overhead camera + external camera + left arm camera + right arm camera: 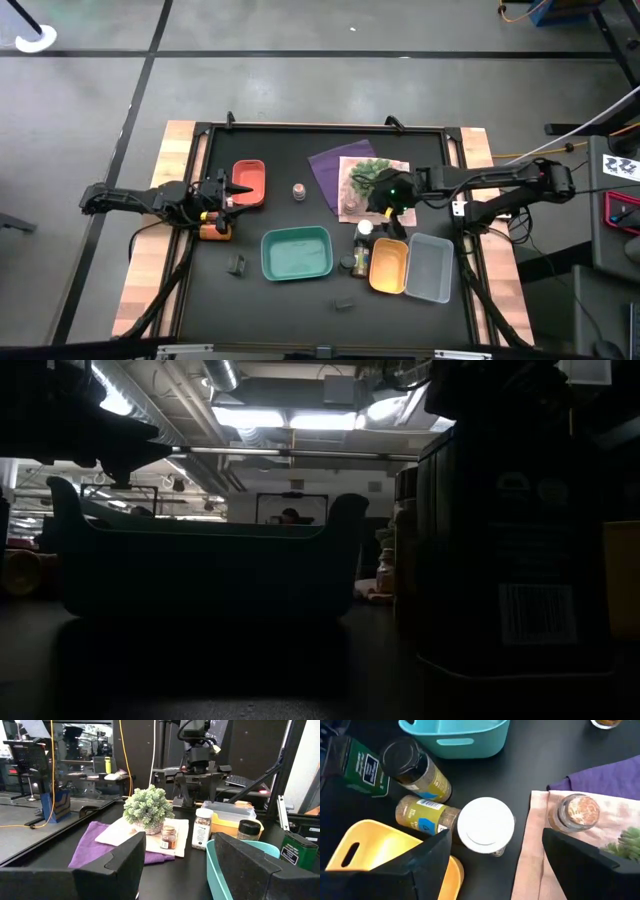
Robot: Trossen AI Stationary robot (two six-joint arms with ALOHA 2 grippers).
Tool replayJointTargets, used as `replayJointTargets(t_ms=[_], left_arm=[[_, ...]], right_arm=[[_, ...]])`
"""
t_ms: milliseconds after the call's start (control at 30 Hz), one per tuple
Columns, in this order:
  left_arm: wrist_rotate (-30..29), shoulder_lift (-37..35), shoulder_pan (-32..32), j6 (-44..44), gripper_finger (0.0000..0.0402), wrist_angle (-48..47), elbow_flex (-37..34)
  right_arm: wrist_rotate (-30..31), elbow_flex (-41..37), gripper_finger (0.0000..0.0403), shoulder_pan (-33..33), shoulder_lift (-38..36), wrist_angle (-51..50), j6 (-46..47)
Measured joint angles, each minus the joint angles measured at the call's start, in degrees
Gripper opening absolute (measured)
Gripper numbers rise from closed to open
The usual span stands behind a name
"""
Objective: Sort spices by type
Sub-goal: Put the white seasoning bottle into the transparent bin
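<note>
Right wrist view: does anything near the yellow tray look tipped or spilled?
A yellow-labelled jar appears to lie on its side between the yellow tray and the upright white-capped jar. No spill shows. The right gripper hovers open above them.

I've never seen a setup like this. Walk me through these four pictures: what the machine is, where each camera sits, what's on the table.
Two dark robot arms work at a black table. One camera looks straight down; one sits at table height, mostly dark; one rides on each wrist. From above, the left gripper hangs open beside the red tray, holding nothing. The right gripper hangs open over a white-capped jar. Also on the table: a teal tray, an orange tray, a clear tray, a purple cloth, a green ball plant and several spice jars.
</note>
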Motion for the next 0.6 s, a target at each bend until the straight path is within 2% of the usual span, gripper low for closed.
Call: replayJointTargets(t_ms=[133,333,600], left_arm=[[0.0,0.0,0.0,0.0,0.0227,0.0,0.0],[0.0,0.0,0.0,0.0,0.0227,0.0,0.0],[0.0,0.0,0.0,0.0,0.0227,0.0,0.0]], right_arm=[[3.6,0.0,0.0312,3.6,0.7,0.3,-3.4],[15.7,0.0,0.0312,8.2,2.9,0.5,-5.7],[14.4,0.0,0.0312,8.8,6.7,2.4,-5.7]])
